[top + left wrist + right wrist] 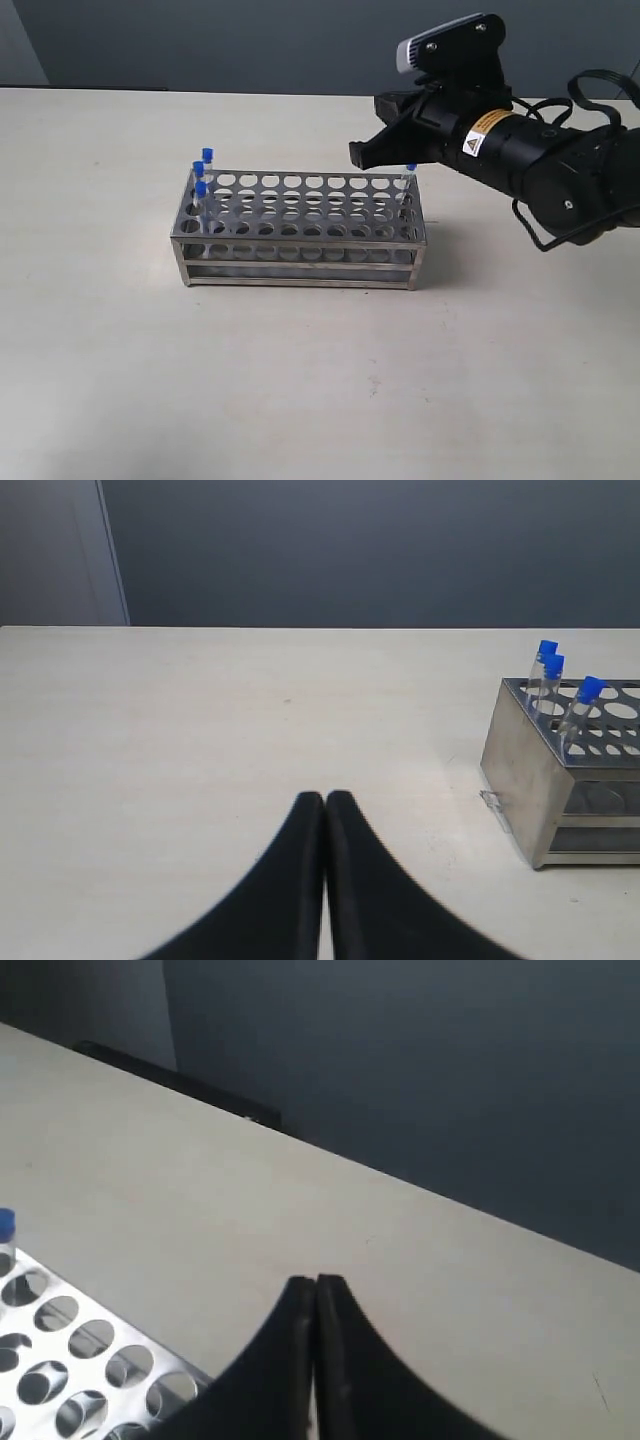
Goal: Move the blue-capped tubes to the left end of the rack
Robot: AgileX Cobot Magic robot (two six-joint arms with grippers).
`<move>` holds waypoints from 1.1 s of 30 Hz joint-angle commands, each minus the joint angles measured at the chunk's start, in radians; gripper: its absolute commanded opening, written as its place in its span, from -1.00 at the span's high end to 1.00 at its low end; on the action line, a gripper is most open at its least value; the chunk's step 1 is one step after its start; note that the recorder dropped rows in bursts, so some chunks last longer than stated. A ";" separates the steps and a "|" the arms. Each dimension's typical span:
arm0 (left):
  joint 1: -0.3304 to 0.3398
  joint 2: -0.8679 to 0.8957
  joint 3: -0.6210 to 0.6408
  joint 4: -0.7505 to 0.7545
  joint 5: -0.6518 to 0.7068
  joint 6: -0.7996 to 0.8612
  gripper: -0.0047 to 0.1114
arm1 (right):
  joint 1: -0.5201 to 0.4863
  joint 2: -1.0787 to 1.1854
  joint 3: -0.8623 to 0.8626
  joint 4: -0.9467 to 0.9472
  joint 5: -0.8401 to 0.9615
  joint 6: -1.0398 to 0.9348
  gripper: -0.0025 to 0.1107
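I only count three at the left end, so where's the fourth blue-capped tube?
In the exterior view, that thin clear blue-capped tube stands at the right end of the silvery perforated metal rack, close beside the right arm's shut black fingers.

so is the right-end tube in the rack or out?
In. The tube sits in a hole at the right end of the rack, leaning slightly.

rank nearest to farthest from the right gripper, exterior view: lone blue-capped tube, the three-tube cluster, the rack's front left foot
1. lone blue-capped tube: right end, close beside the right gripper.
2. three-tube cluster: left end.
3. rack's front left foot: lowest, far left.
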 commanded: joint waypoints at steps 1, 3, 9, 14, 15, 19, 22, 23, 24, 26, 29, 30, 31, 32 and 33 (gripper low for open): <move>-0.006 -0.004 -0.003 0.003 -0.006 -0.001 0.90 | -0.002 -0.026 0.002 0.006 0.022 -0.012 0.96; -0.006 -0.004 -0.003 0.003 -0.006 -0.001 0.90 | -0.002 -0.036 0.002 0.006 0.025 -0.012 0.96; -0.006 -0.004 -0.003 0.003 -0.006 -0.001 0.90 | -0.002 -0.063 0.002 0.075 0.158 -0.044 0.94; -0.006 -0.004 -0.003 0.003 -0.006 -0.001 0.90 | -0.002 -0.058 0.004 0.058 0.378 -0.109 0.39; -0.006 -0.004 -0.003 0.003 -0.006 -0.001 0.90 | -0.002 -0.056 0.004 0.049 0.387 -0.109 0.24; -0.006 -0.004 -0.003 0.003 -0.006 -0.001 0.90 | -0.002 -0.035 0.015 0.003 0.346 -0.122 0.10; -0.006 -0.004 -0.003 0.003 -0.006 -0.001 0.90 | -0.008 -0.005 0.055 0.000 0.236 -0.132 0.10; -0.006 -0.004 -0.003 0.003 -0.006 -0.001 0.90 | -0.012 0.004 0.072 0.000 0.198 -0.143 0.10; -0.006 -0.004 -0.003 0.003 -0.006 -0.001 0.90 | -0.014 0.014 0.090 -0.002 0.152 -0.153 0.10; -0.006 -0.004 -0.003 0.003 -0.006 -0.001 0.90 | -0.018 0.030 0.121 -0.003 0.062 -0.169 0.10; -0.006 -0.004 -0.003 0.003 -0.006 -0.001 0.90 | -0.029 0.065 0.140 0.015 -0.011 -0.169 0.10; -0.006 -0.004 -0.003 0.003 -0.006 -0.001 0.90 | -0.038 0.077 0.141 0.020 -0.025 -0.169 0.12; -0.006 -0.004 -0.003 0.003 -0.006 -0.001 0.90 | -0.038 0.087 0.141 0.020 -0.036 -0.169 0.14; -0.006 -0.004 -0.003 0.003 -0.006 -0.001 0.90 | -0.038 0.101 0.141 0.020 -0.055 -0.169 0.20; -0.006 -0.004 -0.003 0.003 -0.006 -0.001 0.90 | -0.038 0.112 0.141 0.020 -0.077 -0.169 0.27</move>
